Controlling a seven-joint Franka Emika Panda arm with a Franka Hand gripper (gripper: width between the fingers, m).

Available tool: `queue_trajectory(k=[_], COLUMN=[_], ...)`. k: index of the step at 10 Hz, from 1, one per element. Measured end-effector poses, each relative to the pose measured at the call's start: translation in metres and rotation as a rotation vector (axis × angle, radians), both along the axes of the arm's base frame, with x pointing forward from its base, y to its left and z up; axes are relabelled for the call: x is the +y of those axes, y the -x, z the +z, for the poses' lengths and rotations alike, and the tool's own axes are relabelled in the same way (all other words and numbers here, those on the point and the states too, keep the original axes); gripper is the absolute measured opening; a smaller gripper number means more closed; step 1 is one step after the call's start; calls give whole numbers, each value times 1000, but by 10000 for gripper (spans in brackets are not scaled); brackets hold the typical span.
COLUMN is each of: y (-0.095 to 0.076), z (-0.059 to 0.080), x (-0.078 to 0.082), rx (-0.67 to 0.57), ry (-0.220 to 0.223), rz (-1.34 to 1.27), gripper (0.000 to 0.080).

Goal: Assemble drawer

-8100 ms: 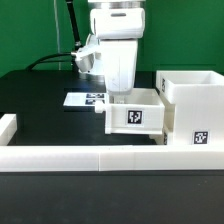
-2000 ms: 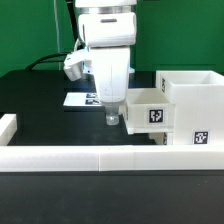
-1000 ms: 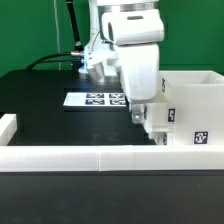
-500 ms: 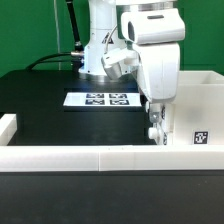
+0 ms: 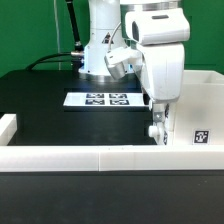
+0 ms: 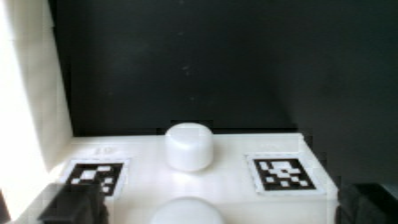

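Exterior view: arm is down over the drawer (image 5: 195, 115) at the exterior view's right, on the black surface (image 5: 50, 105). The gripper (image 5: 157, 128) sits low at the housing's face on the exterior view's left side, right where a tray front shows as a narrow white edge behind the fingers (image 5: 154, 131). The arm body hides most of that tray here.

Drawer look: white plastic, boxy housing with an open top, thick walls, flat front. One black-and-white square tag (image 5: 199, 139) low on the housing front, near the low white wall (image 5: 90, 158) edging the surface in front. Housing stands upright, just behind that wall.

Wrist view: looking onto a white face of the drawer (image 6: 187, 165) with two square tags, one (image 6: 96, 174) on each side (image 6: 281, 172) of a rounded white knob (image 6: 187, 146). A second rounded knob (image 6: 185, 211) is partly cut off at the frame edge. Black surface beyond, white wall piece along one side. Dark fingertip shapes at the two lower corners, knob between them, not touching it as far as I can see.

Gripper state: open, not clenched on anything.

Marker board (image 5: 100, 99) lies flat on the surface behind, well apart from the drawer.
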State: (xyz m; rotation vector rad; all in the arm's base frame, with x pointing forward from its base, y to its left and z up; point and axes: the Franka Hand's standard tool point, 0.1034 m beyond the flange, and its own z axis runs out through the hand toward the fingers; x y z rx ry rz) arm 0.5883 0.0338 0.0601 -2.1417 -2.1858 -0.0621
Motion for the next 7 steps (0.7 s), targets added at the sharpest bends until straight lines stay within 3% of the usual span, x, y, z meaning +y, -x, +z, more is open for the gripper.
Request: queue_trajectory(k=[2,5,7], y=[0,2,12], z=[-1,2,16], x=[-7,-56,-59], rx=[2,-13,-80], ry=[4,32,43], rz=[-5,-29,-69], gripper=[649,649,649])
